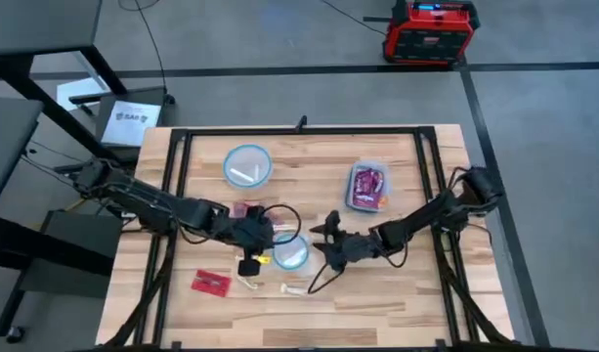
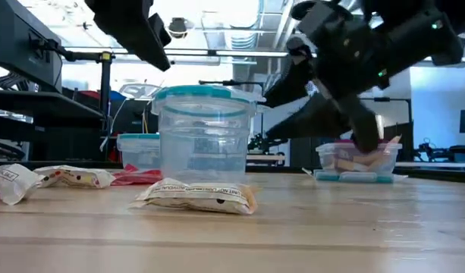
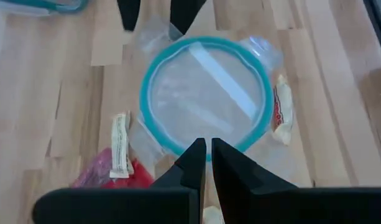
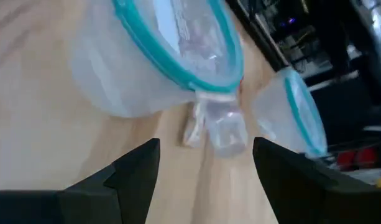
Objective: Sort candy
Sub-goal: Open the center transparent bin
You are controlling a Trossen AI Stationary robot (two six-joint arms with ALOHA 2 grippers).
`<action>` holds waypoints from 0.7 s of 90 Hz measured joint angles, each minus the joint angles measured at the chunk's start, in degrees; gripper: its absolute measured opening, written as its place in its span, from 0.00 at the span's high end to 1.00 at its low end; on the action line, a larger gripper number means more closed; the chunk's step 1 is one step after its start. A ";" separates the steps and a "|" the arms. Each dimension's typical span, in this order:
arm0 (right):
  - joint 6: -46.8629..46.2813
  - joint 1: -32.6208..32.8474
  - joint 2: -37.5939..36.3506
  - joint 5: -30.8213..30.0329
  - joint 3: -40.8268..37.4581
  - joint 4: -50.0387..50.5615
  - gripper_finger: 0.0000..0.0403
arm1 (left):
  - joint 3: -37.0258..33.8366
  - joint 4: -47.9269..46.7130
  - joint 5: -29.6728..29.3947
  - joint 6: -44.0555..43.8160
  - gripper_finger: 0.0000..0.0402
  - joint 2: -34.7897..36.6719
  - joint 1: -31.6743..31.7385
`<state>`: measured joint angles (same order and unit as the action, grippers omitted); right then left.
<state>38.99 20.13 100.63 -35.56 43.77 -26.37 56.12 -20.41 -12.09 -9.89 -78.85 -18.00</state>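
Candy [image 2: 196,196] on wood table [image 2: 331,235]; left gripper [image 3: 208,163] together, right gripper [image 4: 206,165] apart.

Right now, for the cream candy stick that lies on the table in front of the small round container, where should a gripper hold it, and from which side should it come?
Grip the cream candy stick at its middle, across its narrow width, coming straight down from above. It lies flat on the table with bare wood on all sides, so the fingers should fit along both long edges. The left gripper seems nearest.
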 joint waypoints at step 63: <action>7.98 1.92 2.74 -6.60 4.00 0.78 0.97 | -0.05 -1.77 0.02 -0.46 0.97 0.00 0.02</action>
<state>46.97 22.05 103.37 -42.15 47.77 -25.60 56.07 -22.18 -12.07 -10.35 -78.85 -17.98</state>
